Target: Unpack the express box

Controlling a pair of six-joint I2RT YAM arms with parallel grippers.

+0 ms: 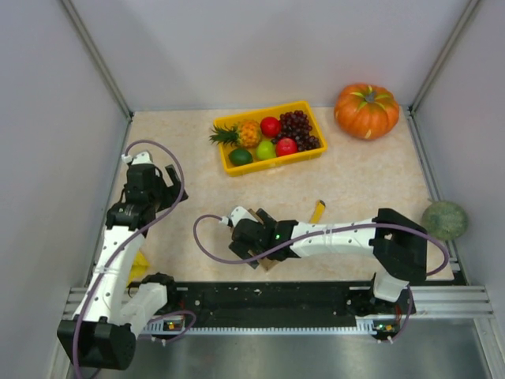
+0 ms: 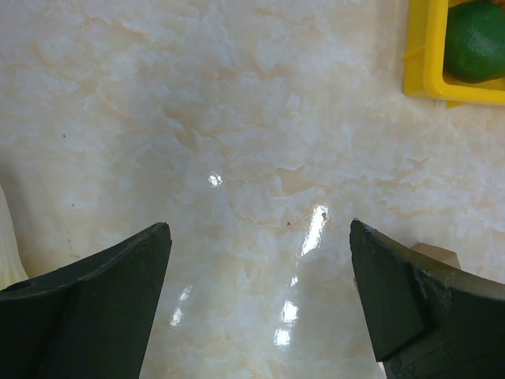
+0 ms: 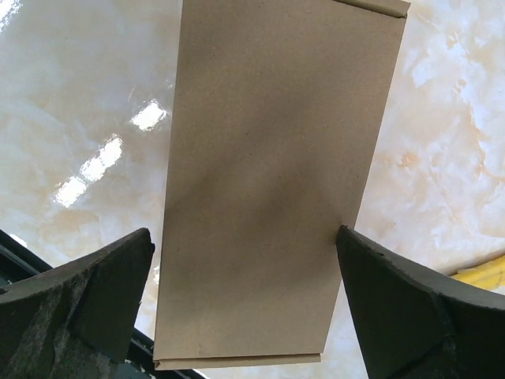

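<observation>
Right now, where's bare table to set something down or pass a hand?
Free: the marble strip between the yellow tray and the right gripper, running right toward the pumpkin. The patch under the open left gripper is free too. Crowded: near centre, where the open right gripper hangs over the express box.

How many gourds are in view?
2: the orange pumpkin at the far right corner of the table; the green gourd at its right edge, beside the right arm. Nothing suggests hidden ones.
</observation>
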